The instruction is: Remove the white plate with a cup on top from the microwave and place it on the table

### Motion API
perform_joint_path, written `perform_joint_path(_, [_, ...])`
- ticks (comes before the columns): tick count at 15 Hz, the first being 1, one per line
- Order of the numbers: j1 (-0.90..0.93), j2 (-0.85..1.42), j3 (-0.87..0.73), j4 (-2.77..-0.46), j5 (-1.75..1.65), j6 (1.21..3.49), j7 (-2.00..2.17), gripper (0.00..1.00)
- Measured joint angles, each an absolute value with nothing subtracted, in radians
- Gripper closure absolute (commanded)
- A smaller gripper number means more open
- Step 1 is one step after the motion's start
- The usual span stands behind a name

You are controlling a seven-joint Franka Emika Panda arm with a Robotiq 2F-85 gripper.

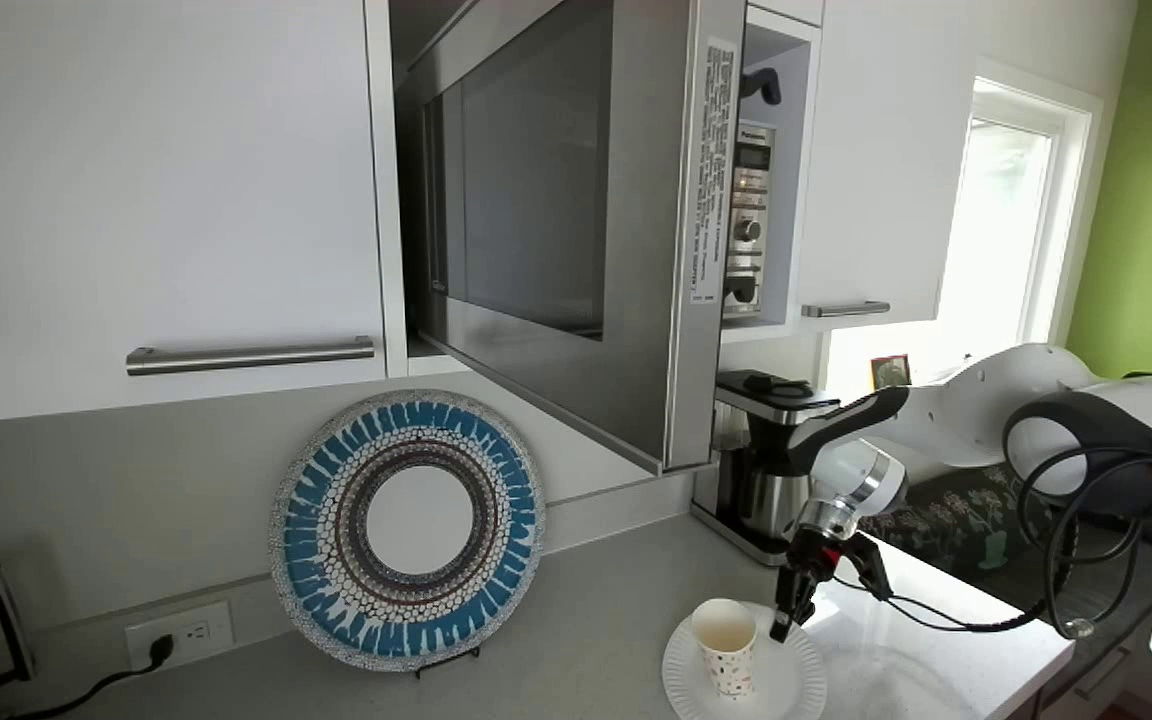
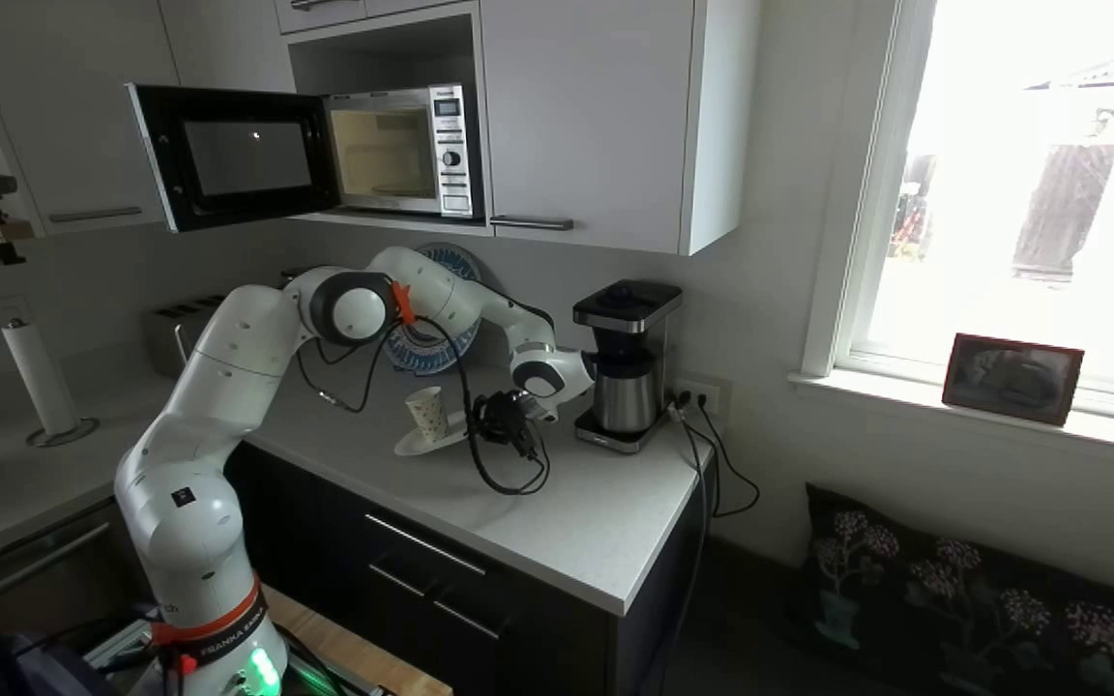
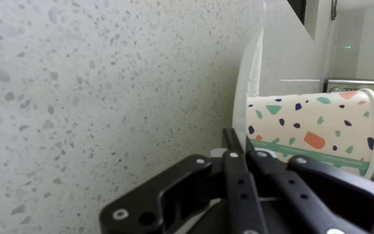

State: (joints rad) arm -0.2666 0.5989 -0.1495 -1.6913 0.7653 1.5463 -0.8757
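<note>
Over roomy countertop (image 2: 557,527), the gripper (image 3: 239,139) pinches the plate's (image 3: 242,97) rim; only the wrist view shows the cup's (image 3: 310,125) stripe

A kitchen is identified by its flat-fronted white wall cabinets (image 2: 586,116), the boxy stainless-steel microwave (image 2: 388,153) set among them, the speckled light-grey smooth countertop (image 2: 596,522), the steel-and-black coffee maker (image 2: 627,367) standing on it, and the slim white cylindrical paper-towel roll (image 2: 41,379).

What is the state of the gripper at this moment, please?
Gripper: closed, holding the white plate by its edge, with the cup on the plate.
</note>
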Motion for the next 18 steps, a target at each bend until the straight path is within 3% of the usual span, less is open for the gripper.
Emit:
perform_joint_path(3, [-0.272,0.603,-0.149,-1.684,0.761,1.546,-0.874,0.91])
perform_joint_path(5, [-0.275,0.606,-0.148,-1.679,0.759,1.546,-0.874,0.90])
perform_joint_path(8, [-0.279,0.610,-0.144,-1.674,0.758,1.546,-0.872,0.80])
perform_joint_path(18, [-0.288,0.612,-0.139,-1.669,0.758,1.547,-0.869,0.01])
